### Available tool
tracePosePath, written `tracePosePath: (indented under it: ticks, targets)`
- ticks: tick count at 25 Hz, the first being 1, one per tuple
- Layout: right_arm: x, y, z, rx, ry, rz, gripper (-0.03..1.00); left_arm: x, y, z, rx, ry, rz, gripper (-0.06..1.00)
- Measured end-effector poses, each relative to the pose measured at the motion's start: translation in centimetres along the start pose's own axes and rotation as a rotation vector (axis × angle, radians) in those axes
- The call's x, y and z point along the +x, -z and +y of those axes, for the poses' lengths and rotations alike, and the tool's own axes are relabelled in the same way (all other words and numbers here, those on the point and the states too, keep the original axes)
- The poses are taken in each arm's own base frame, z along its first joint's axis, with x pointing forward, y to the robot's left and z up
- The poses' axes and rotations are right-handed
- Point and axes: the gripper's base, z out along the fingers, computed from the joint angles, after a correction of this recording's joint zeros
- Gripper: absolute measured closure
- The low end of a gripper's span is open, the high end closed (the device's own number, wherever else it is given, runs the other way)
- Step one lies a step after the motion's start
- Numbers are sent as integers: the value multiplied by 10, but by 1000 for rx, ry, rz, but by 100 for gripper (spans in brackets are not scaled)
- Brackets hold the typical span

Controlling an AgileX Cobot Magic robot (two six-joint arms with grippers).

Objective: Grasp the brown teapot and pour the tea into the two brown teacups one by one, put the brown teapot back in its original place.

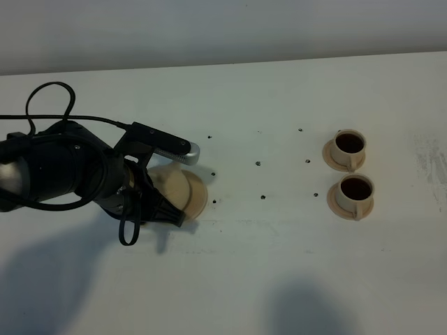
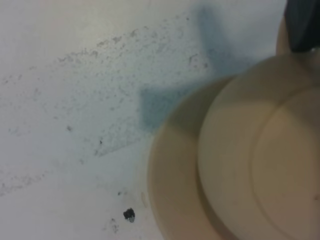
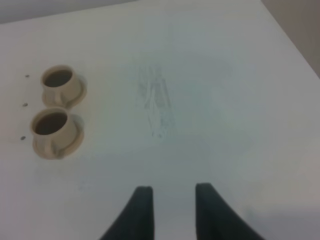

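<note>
Pale-tan glazed ceramic, smooth and matte: the brown teapot [image 1: 170, 187] sits at left of centre in the high view, squat and rounded, resting on its flat round saucer [image 1: 198, 198], whose rim shows on the right side. The left gripper [image 1: 150, 195] crowds over the pot, black arm covering most of it; whether its fingers are spread or closed around the handle cannot be told. In the left wrist view the pot's domed body [image 2: 260, 155] fills the lower right, the saucer rim [image 2: 167, 185] below it.

White table [image 1: 279, 279], scuffed, with small dark holes. Two brown teacups [image 1: 348, 145] [image 1: 355, 190] stand at right on small saucers, both holding dark tea [image 1: 356, 187].

Right gripper [image 3: 172, 212], dark fingers apart with nothing between, hangs over bare table well clear of the cups.
</note>
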Motion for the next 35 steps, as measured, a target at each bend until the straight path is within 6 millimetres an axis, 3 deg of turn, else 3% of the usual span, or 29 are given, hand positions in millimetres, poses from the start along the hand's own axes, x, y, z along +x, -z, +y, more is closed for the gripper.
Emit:
tracePosePath:
  ticks: [5, 9, 15, 19, 24, 27, 31, 35]
  targets:
    - [0, 0, 0, 0, 0, 0, 74, 0, 0, 0, 0, 1, 0, 54]
    - [0, 0, 0, 0, 0, 0, 74, -1, 7, 1, -1, 4, -17, 52]
    - [0, 0, 0, 0, 0, 0, 74, 4, 50, 6, -26, -11, -67, 52]
    - [0, 0, 0, 0, 0, 0, 74, 12, 81, 40, -101, 51, -86, 52]
    - [0, 0, 0, 0, 0, 0, 74, 47, 120, 100, -231, 259, -38, 52]
    - [0, 0, 0, 0, 0, 0, 74, 77, 155, 121, -301, 386, -64, 52]
    - [0, 0, 0, 0, 0, 0, 74, 128, 188, 118, -337, 515, -158, 52]
    - [0, 0, 0, 0, 0, 0, 74, 172, 202, 90, -279, 537, -241, 52]
